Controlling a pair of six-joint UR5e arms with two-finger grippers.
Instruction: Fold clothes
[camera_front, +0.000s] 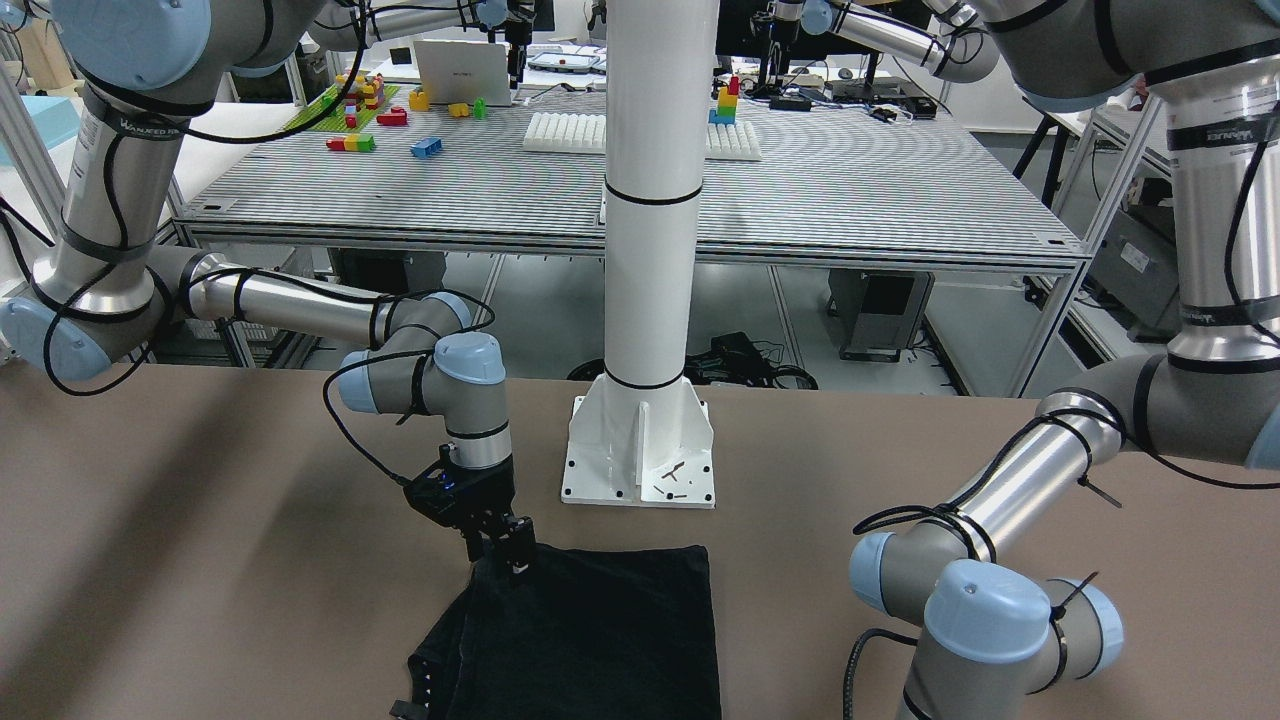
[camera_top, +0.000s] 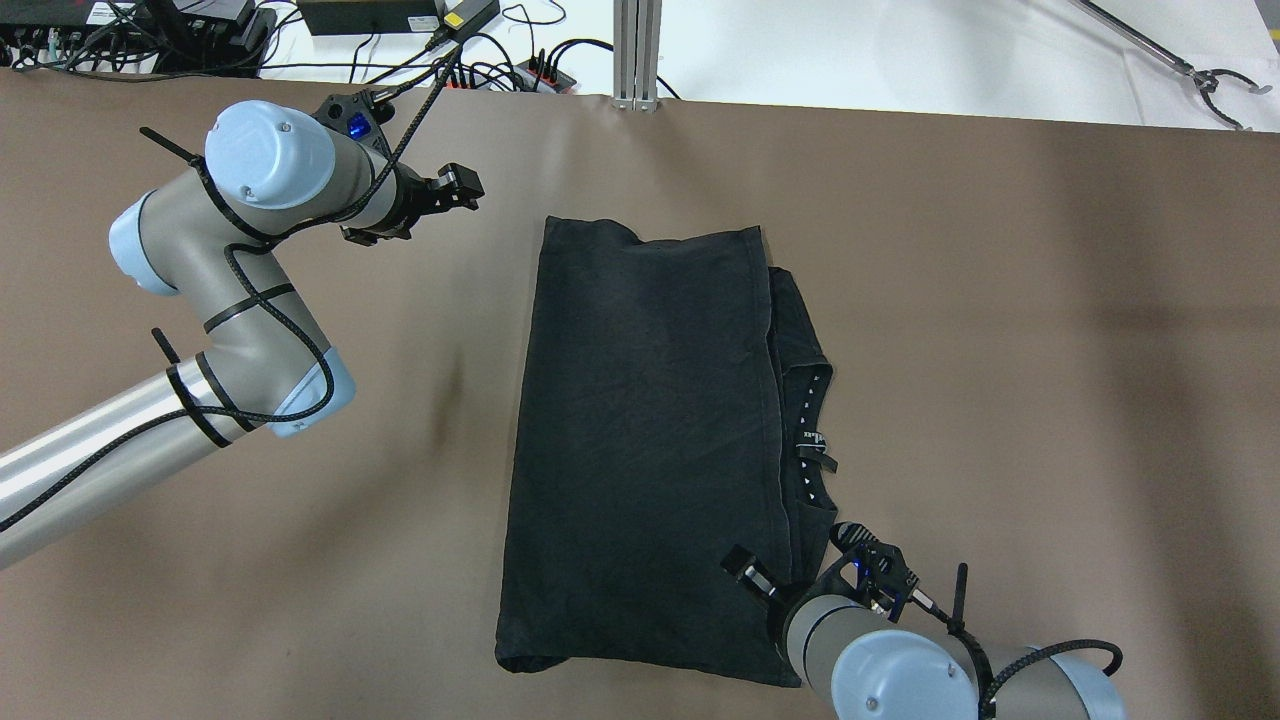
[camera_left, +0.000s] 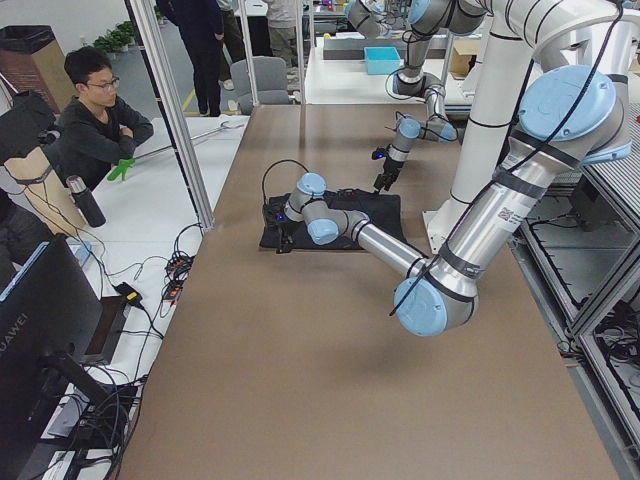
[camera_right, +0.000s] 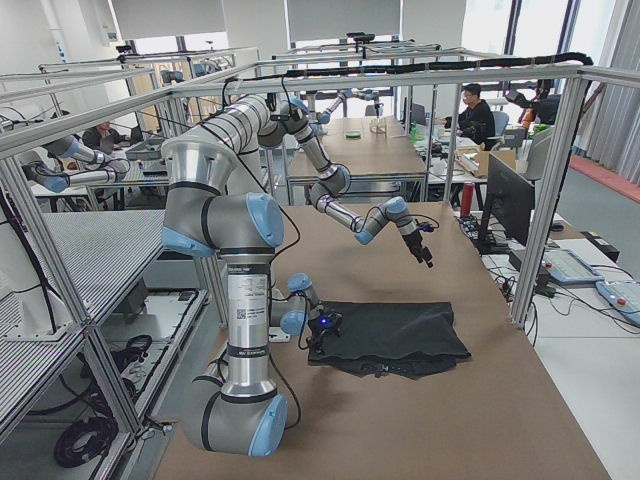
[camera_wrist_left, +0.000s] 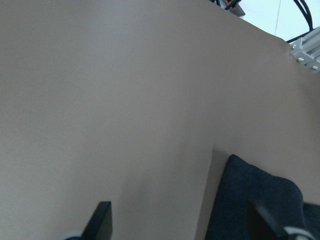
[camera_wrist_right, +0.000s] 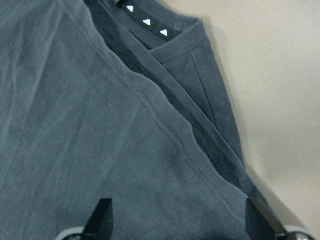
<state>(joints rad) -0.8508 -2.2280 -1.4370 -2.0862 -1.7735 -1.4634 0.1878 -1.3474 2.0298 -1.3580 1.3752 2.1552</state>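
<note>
The right gripper, spread over the black garment at its edge, should pinch all layers there (the left gripper, also spread, hangs over the table, apart from the cloth).

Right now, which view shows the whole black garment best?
Overhead exterior: the black garment shows whole, folded, with only the right gripper over one corner. Front-facing cuts it off at the frame edge, both side views show it small, and the wrist cameras show only patches.

White pillar stands at twelve o'clock on the brown table. Toy blocks sit behind at eleven. From the left camera, a person is seated at ten.
</note>
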